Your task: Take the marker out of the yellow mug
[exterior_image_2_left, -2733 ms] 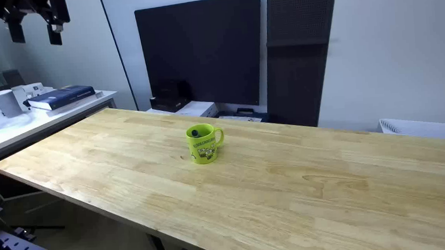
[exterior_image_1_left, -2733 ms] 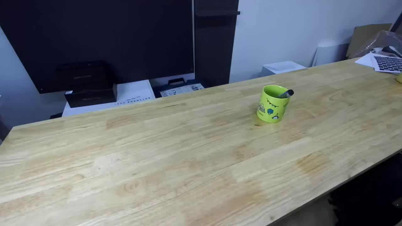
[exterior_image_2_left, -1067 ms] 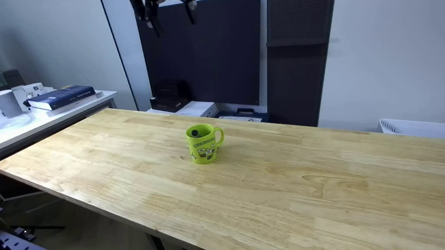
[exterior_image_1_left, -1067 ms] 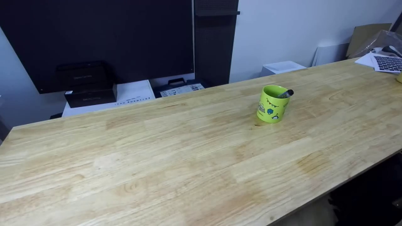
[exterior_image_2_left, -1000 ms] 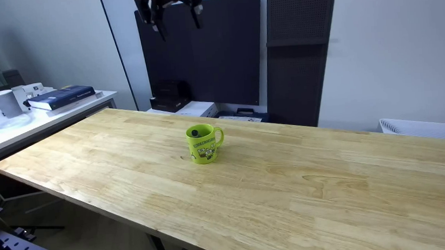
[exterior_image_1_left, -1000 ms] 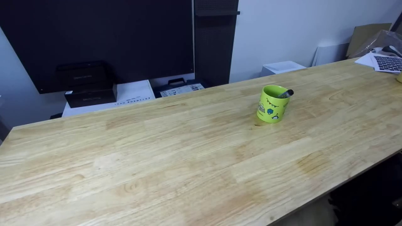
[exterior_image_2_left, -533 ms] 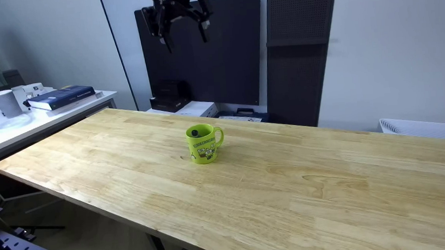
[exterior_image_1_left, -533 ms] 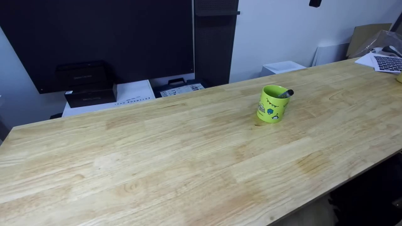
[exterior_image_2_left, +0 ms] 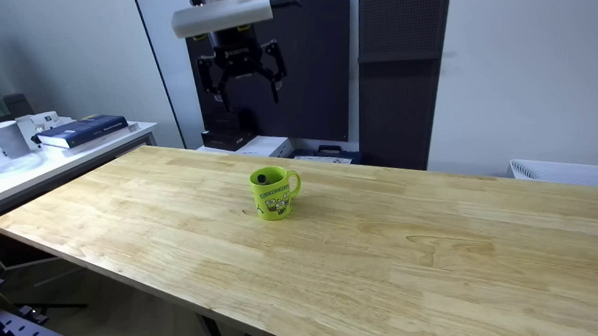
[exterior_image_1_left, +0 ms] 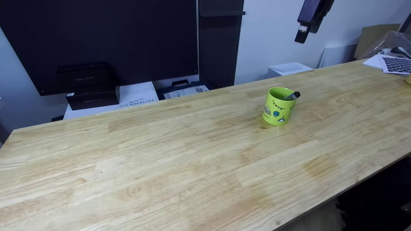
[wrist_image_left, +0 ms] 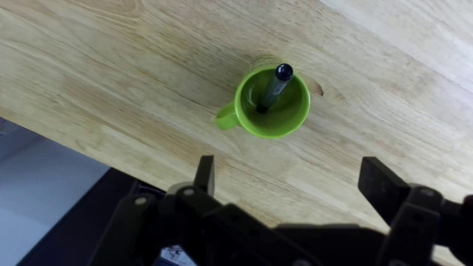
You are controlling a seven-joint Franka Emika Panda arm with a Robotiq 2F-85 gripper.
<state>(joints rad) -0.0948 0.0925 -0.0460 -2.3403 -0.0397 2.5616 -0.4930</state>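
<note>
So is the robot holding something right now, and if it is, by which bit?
Nothing is held. The gripper hangs open and touches nothing, and the marker leans inside the yellow mug, lower down.

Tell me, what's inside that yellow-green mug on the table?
A marker leans inside the mug, its dark upper end at the rim. In the wrist view I see nothing else in there, but the marker covers a strip of the interior, so what's beneath it stays hidden.
</note>
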